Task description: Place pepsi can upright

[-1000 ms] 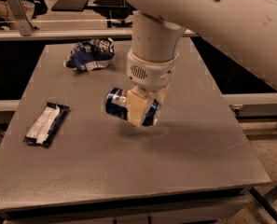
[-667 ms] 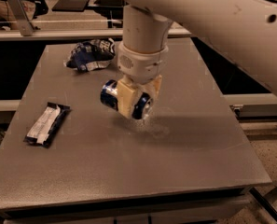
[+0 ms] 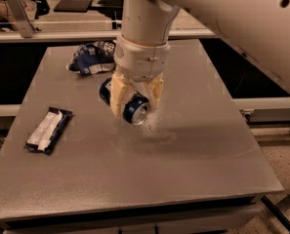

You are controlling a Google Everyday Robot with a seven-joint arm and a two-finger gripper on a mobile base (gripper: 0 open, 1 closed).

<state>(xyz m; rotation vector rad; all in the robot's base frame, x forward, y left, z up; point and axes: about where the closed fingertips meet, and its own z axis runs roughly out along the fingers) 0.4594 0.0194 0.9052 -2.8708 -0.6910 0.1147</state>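
The pepsi can (image 3: 134, 109) is dark blue with a silver end facing the camera. It lies on its side, held above the grey table (image 3: 183, 169) near its middle. My gripper (image 3: 133, 104) hangs down from the white arm and is shut on the can, with its cream fingers (image 3: 117, 94) on either side of the can's body. The can's far end pokes out to the left of the fingers.
A wrinkly blue-and-white snack bag (image 3: 93, 57) lies at the back left of the table. A flat dark bar wrapper with a white panel (image 3: 49, 129) lies near the left edge. A rail and shelving run behind the table.
The gripper has moved a little left with the can in it, and the can has turned so its silver end faces the camera more.
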